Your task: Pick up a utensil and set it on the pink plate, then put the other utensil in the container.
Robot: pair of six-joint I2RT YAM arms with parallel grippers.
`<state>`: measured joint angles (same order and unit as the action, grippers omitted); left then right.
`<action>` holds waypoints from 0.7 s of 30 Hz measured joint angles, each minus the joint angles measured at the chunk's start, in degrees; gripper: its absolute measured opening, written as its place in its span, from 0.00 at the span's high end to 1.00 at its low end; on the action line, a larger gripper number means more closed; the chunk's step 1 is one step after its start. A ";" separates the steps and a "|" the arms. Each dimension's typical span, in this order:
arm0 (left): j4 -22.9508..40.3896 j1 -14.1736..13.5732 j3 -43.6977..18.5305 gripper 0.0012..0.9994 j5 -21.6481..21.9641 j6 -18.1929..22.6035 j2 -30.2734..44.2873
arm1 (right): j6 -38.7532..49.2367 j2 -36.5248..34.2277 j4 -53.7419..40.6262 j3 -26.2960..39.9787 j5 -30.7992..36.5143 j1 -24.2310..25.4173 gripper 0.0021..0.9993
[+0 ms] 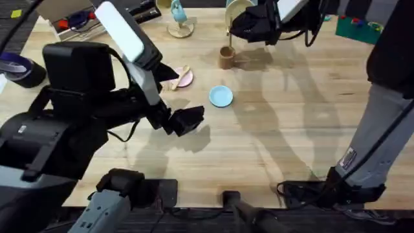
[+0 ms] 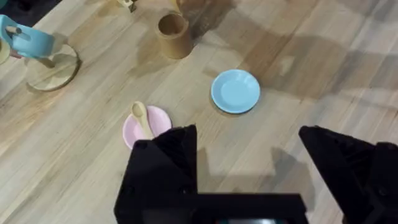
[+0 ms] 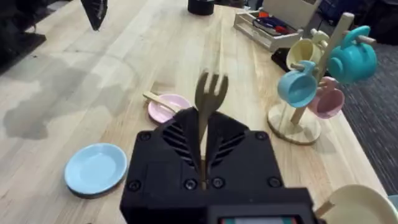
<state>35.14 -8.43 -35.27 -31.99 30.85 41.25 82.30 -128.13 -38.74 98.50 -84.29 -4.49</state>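
Observation:
The wooden spoon (image 2: 141, 118) lies on the pink plate (image 2: 158, 122), its bowl on the rim; I also see the spoon (image 1: 176, 79) on the pink plate (image 1: 185, 79) from overhead. My left gripper (image 2: 249, 146) hovers open and empty over bare table on the near side of the plate. My right gripper (image 3: 204, 171) is shut on the fork (image 3: 209, 99), whose tines point away from the wrist. From overhead the right gripper (image 1: 244, 29) hangs just behind the brown container (image 1: 226, 57), which stands upright beside the plates as the container (image 2: 173, 35).
A light blue plate (image 1: 220, 96) sits right of the pink one. A mug tree (image 3: 317, 81) with coloured mugs stands at the table's far side, with a tray of small items (image 3: 273, 28) to the left of it. Bare wood lies in front of the plates.

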 joint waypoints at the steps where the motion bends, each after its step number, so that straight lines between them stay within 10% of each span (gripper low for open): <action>1: 0.00 0.00 0.00 0.01 0.00 0.00 0.00 | 0.00 0.01 0.02 0.00 0.00 0.00 0.97; 21: 0.00 0.00 0.00 0.01 0.00 0.00 0.00 | 0.00 -4.06 0.98 0.00 0.00 -0.11 0.97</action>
<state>35.14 -8.43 -35.27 -31.99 30.85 41.25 82.31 -132.19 -37.76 98.50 -84.29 -4.60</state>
